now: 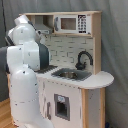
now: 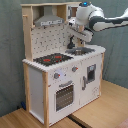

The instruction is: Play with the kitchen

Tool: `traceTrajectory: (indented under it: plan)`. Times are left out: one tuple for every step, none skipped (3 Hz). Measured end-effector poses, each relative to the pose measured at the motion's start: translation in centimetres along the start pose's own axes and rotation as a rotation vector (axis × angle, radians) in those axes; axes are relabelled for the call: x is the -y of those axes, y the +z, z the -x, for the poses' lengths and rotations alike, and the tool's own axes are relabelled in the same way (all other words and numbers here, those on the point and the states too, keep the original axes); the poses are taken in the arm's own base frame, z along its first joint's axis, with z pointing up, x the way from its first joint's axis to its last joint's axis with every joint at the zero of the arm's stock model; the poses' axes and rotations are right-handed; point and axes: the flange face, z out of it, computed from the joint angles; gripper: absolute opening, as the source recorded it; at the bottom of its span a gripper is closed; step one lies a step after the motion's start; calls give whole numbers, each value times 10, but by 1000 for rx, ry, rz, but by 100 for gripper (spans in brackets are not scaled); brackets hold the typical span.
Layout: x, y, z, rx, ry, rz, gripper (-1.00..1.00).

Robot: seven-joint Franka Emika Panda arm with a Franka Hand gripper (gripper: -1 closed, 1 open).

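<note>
Grey curtain hangs behind the kitchen, which stands on a wooden floor. In the second exterior view we see the pincer hanging toward the kitchen's front, well clear of the dotted backboard; whether it is apart or together we cannot tell. We judge the sink lies beyond it, the hob off toward the second exterior view's left. The tap beside the sink could obstruct a descent.
</note>
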Motion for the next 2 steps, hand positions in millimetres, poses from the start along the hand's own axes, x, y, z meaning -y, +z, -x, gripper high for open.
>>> traceTrajectory:
  plan:
    - [22, -22, -10, -17, -29, 66, 100]
    - [49, -47, -21, -34, -68, 134, 100]
